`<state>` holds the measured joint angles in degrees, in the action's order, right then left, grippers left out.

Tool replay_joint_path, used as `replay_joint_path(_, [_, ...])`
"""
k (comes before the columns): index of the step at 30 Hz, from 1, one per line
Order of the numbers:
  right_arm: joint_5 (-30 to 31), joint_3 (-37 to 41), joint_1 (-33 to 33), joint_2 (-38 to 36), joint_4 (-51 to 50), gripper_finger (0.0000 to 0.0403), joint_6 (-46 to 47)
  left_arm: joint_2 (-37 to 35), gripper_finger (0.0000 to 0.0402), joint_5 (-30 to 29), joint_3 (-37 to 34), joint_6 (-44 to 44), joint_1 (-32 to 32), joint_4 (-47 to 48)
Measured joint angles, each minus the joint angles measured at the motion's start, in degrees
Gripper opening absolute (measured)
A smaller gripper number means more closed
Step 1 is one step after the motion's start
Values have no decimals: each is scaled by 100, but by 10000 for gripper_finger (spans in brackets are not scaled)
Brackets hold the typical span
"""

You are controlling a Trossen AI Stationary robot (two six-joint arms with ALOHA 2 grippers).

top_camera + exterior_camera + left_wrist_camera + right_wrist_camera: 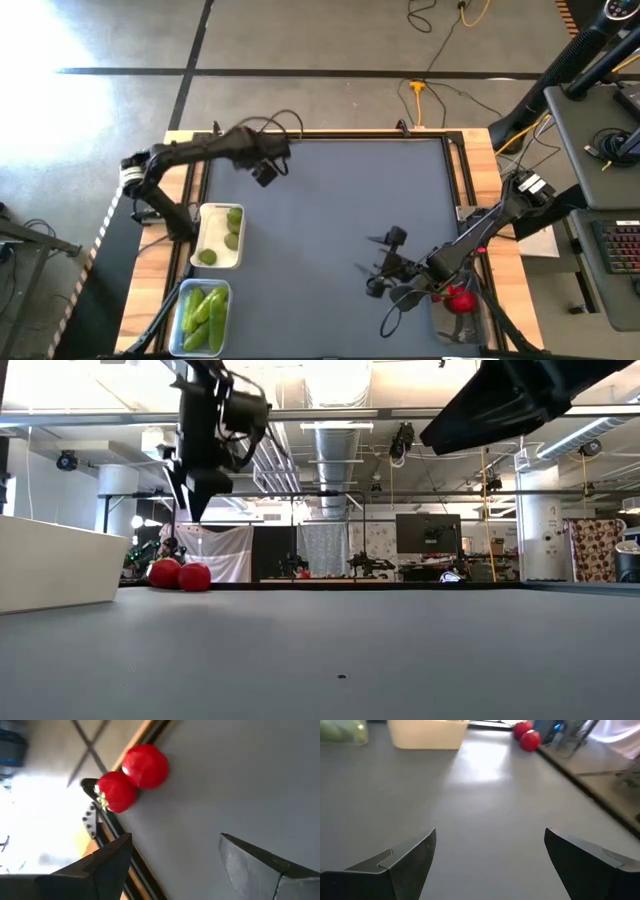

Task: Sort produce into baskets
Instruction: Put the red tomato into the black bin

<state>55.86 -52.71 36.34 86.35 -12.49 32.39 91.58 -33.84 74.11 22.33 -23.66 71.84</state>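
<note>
- The two tomatoes (145,765) lay touching each other on the bench (330,190), in its far left corner and beside the left arm. They were the only produce I could see outside a container.
- I judged them light, stiff and glossy, so likely to slip or roll if nudged. One also leaned on the other, so a careless push would send both along the edge rail.
- I would take one across its widest part, from above, with a finger on each side. I would start with the one farther from the rail, where there was room for a finger.
- The limes (233,240) sat in the white tray (197,235) near the bench's left edge. The cucumbers (205,312) lay in the clear tub (205,284) just beside it.
- I saw a clear tub with red ones in it at the near right, under the right arm.
- The left pincer (176,837) hung above the far left part of the bench, close to the tomatoes. It was aimed across at them, fingers partly spread and holding nothing.
- The right pincer (490,832) was low over the bench's middle, reaching in from the right. It was spread wide, empty, and faced the tray rather than the tomatoes.
</note>
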Motion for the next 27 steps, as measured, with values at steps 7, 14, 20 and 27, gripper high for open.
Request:
replay_joint_path(7, [267,11,0,39,-2,364,56,284,278,399,0,-1580,-756,-179])
replay_joint_path(14, [309,50,-115,371,-90,363,-186,793,278,-115,8,-2884,-982,-277])
replay_joint_path(20, [594,51,-353,455,-94,363,-346,1385,289,-789,311,-3412,-1250,-242])
replay_joint_path(27, [585,295,-694,463,-88,363,-351,2172,328,-744,1073,-3333,-1990,345])
